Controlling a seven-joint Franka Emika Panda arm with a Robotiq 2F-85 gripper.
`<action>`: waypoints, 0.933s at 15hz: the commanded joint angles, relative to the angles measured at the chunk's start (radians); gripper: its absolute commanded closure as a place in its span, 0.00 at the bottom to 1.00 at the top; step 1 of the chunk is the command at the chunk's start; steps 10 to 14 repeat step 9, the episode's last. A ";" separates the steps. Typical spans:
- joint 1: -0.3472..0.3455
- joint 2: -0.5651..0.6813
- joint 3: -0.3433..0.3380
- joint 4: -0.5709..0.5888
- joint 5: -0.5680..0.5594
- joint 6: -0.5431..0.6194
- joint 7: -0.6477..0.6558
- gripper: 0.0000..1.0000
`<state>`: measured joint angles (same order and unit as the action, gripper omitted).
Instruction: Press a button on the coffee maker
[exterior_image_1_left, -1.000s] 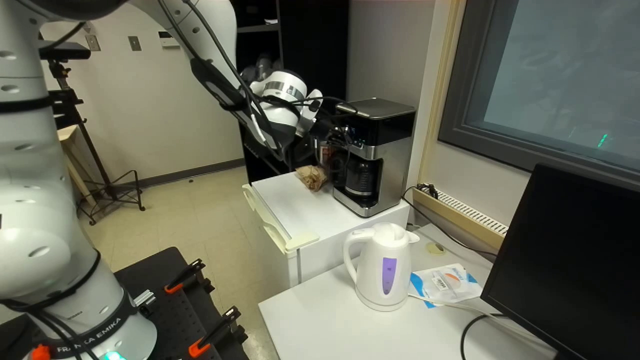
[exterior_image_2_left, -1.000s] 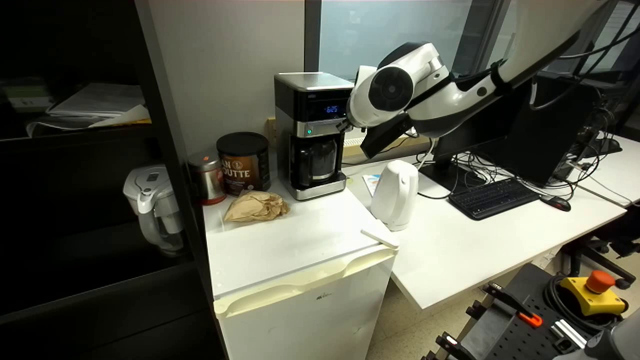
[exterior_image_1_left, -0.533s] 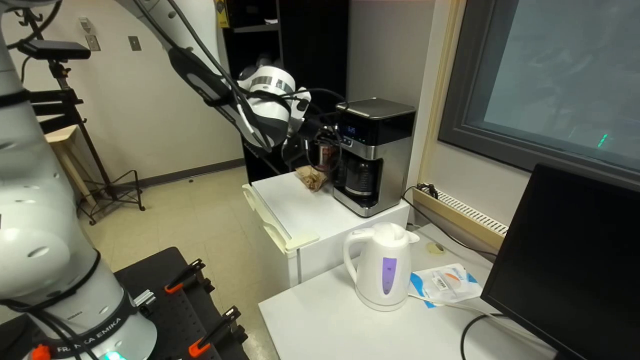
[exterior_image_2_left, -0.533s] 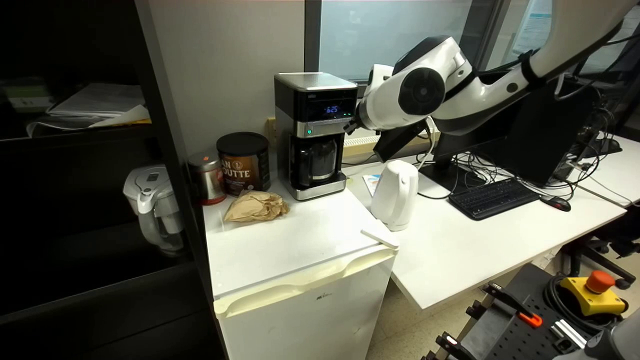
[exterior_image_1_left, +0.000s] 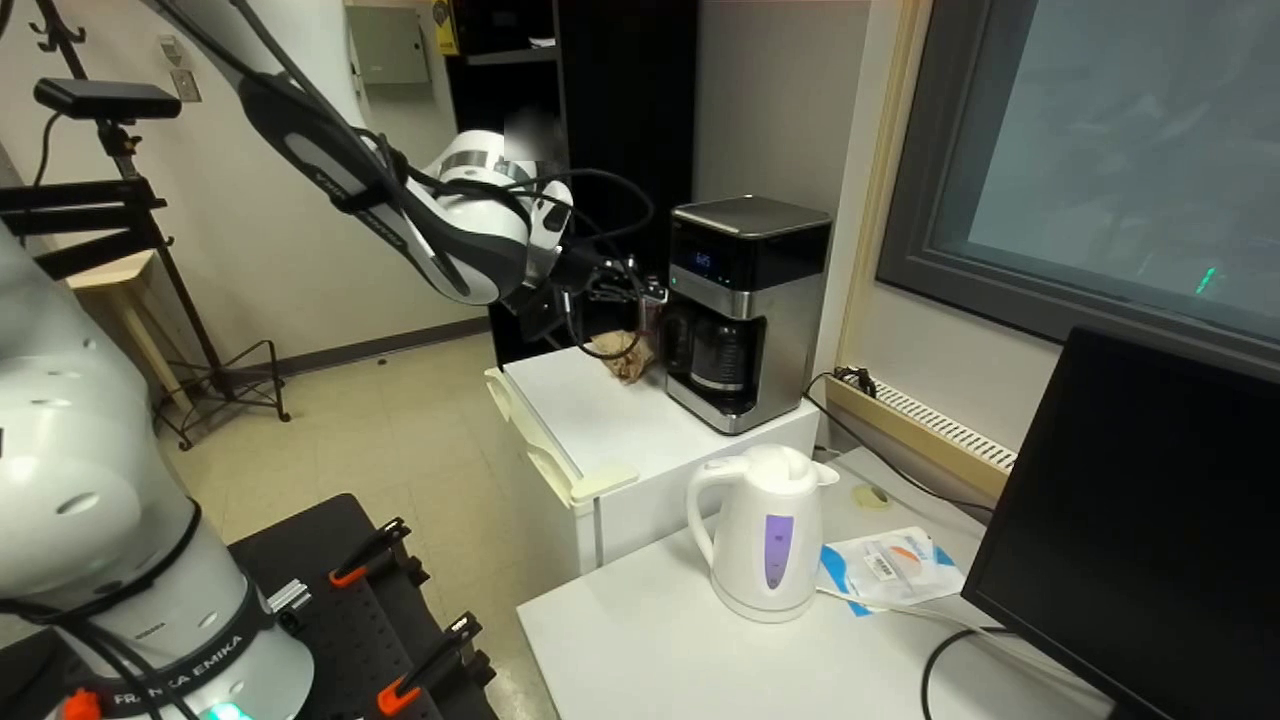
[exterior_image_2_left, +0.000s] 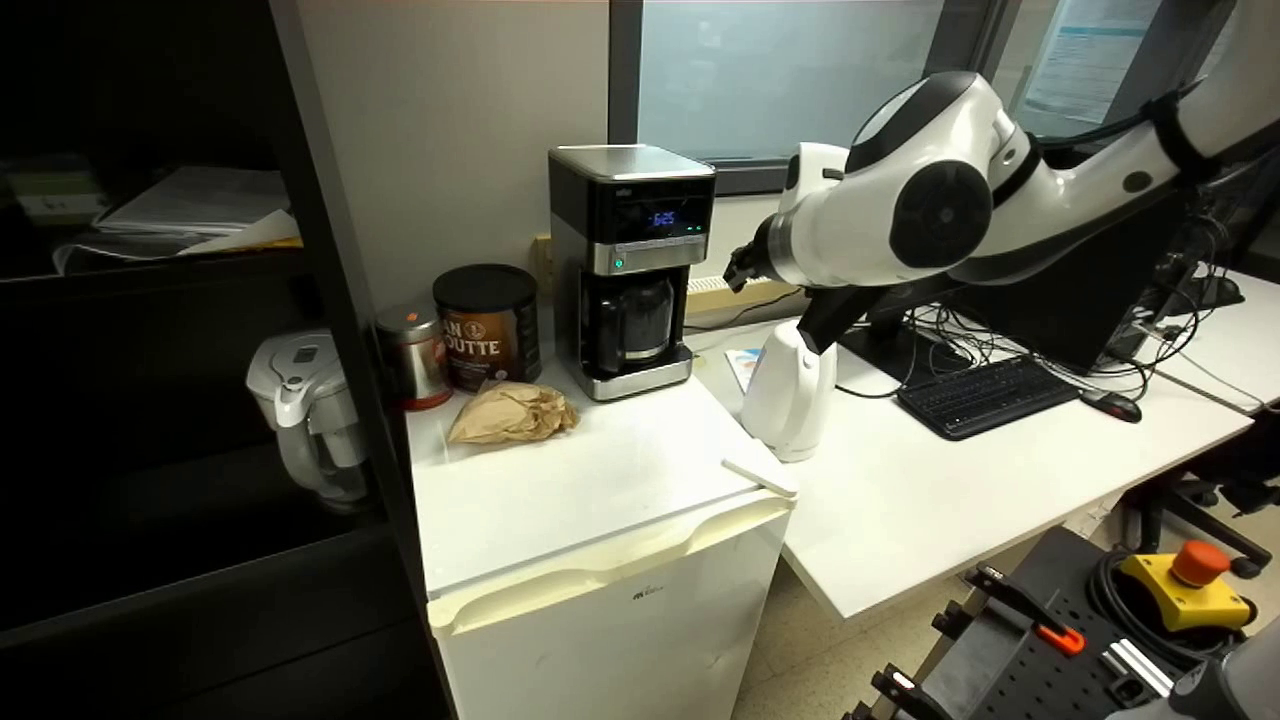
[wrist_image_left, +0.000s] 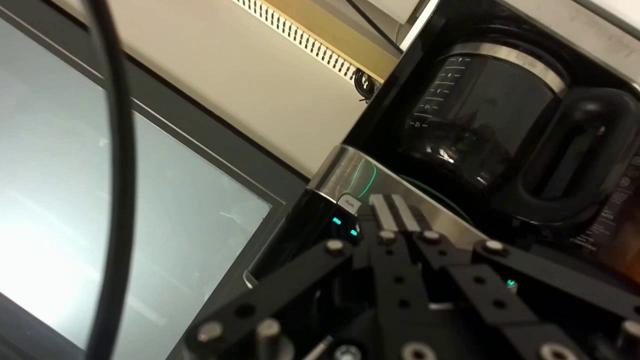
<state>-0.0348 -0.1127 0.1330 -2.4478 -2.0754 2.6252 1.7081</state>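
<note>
Hovering our black, grey-tipped two-finger gripper (wrist_image_left: 392, 207) near the boxy black-and-silver coffee maker (exterior_image_2_left: 630, 258), a gap between; jaws together, holding nothing. The coffee maker is upright on the white mini fridge (exterior_image_2_left: 580, 500).

In an exterior view, coffee maker (exterior_image_2_left: 628, 258) stands on fridge (exterior_image_2_left: 590, 490), canister (exterior_image_2_left: 487, 335) just left, kettle (exterior_image_2_left: 785, 405) on table (exterior_image_2_left: 950, 500) to right.

In an exterior view I see a dark-framed window (exterior_image_1_left: 1120, 150) upper right, beige floor (exterior_image_1_left: 400, 430) left of centre, and black shelving (exterior_image_1_left: 628, 90) at top centre.
</note>
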 joint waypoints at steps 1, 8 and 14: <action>0.015 -0.125 0.018 -0.123 -0.058 -0.041 0.063 0.98; 0.160 -0.246 -0.061 -0.259 -0.051 -0.124 0.070 0.98; 0.172 -0.260 -0.067 -0.273 -0.051 -0.130 0.072 0.98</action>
